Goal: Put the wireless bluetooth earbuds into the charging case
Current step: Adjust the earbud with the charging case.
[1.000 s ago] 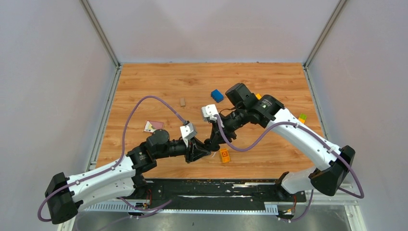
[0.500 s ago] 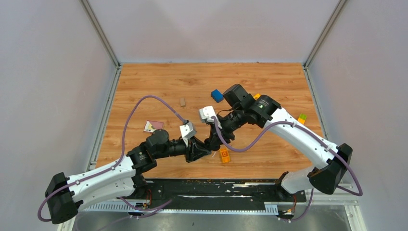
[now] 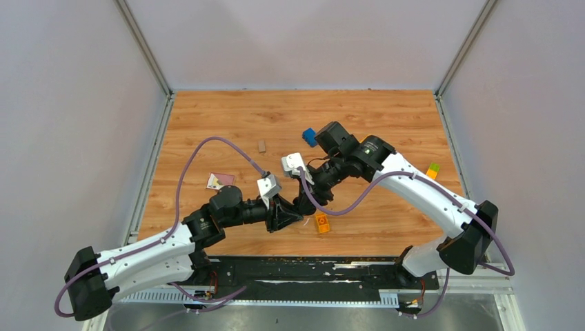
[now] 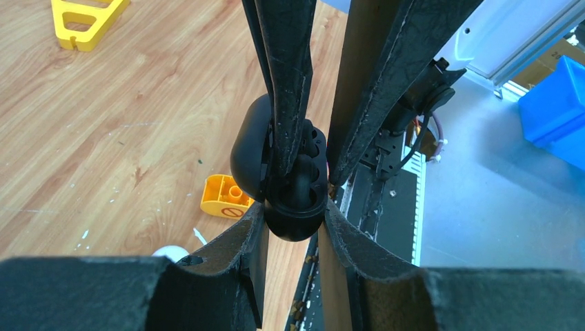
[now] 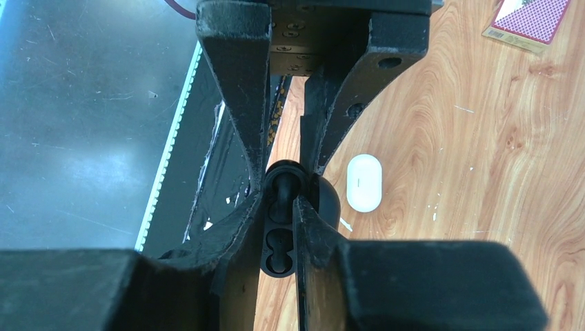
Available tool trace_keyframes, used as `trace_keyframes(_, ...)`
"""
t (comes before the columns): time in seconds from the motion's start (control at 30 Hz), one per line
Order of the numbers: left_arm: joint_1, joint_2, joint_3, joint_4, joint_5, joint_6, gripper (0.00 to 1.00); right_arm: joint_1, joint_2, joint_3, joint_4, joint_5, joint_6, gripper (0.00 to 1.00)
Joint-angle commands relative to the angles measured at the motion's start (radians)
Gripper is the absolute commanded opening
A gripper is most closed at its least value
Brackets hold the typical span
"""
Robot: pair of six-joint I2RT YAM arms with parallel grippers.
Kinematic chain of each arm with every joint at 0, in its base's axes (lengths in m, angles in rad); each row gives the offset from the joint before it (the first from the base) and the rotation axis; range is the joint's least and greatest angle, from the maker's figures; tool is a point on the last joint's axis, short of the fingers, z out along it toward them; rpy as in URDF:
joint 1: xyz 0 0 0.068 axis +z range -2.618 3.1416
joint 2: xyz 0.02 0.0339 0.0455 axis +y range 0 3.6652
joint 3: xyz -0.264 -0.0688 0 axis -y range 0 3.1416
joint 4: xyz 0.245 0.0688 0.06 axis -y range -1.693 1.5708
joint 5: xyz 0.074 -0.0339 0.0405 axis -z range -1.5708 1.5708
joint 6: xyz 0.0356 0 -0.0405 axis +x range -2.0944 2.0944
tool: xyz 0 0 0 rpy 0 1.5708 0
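Top external has both arms meeting near the front middle of the wooden table. The left gripper and right gripper are nose to nose, with the orange block just beside them.

Over to right wrist: the right claw is pinched in tight on the black charging case. It's glossy and rounded on one side, with a figure-eight hollow moulded into its face, and I can't tell if anything sits in that hollow. The left claw comes down from the top of that view and clamps the same piece at its upper end.

Left wrist agrees, with rough matte finger pads squeezing the smooth black dome and barely any gap between them.

Another small object lies flat on the wood grain below the grippers, not touching them. It's white, smooth and pebble-oval. The orange block is stubby plastic with a round stud on top.
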Motion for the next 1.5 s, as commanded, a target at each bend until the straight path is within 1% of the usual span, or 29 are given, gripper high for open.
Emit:
trace_keyframes(0.0, -0.005, 0.009, 0.005, 0.06, 0.016, -0.01, 0.0, 0.004, 0.003, 0.05, 0.018, 0.0, 0.003, 0.23)
trace_keyframes(0.43, -0.003, 0.005, 0.004, 0.062, 0.015, -0.009, 0.0, 0.009, 0.011, 0.039, 0.012, 0.002, -0.002, 0.2)
trace_keyframes(0.57, -0.004, 0.003, 0.003, 0.058, 0.017, -0.007, 0.0, 0.01, 0.014, 0.044, 0.011, 0.003, -0.002, 0.14)
trace_keyframes(0.67, -0.004, 0.001, 0.0, 0.062, 0.022, 0.001, 0.0, 0.01, 0.019, 0.05, 0.011, 0.0, -0.001, 0.01)
trace_keyframes(0.7, -0.005, 0.0, -0.002, 0.065, 0.026, 0.006, 0.0, 0.009, 0.02, 0.049, 0.011, -0.003, -0.001, 0.0)
trace_keyframes(0.93, -0.005, -0.033, -0.021, 0.068, 0.018, 0.034, 0.0, 0.007, 0.01, 0.05, 0.001, -0.033, -0.005, 0.0)
trace_keyframes(1.17, -0.004, -0.064, -0.058, 0.123, 0.021, 0.038, 0.0, -0.011, -0.001, 0.045, 0.011, -0.083, 0.01, 0.0)
trace_keyframes(1.47, -0.005, -0.06, -0.064, 0.137, 0.025, 0.041, 0.0, -0.026, -0.007, 0.031, 0.038, -0.116, 0.042, 0.0)
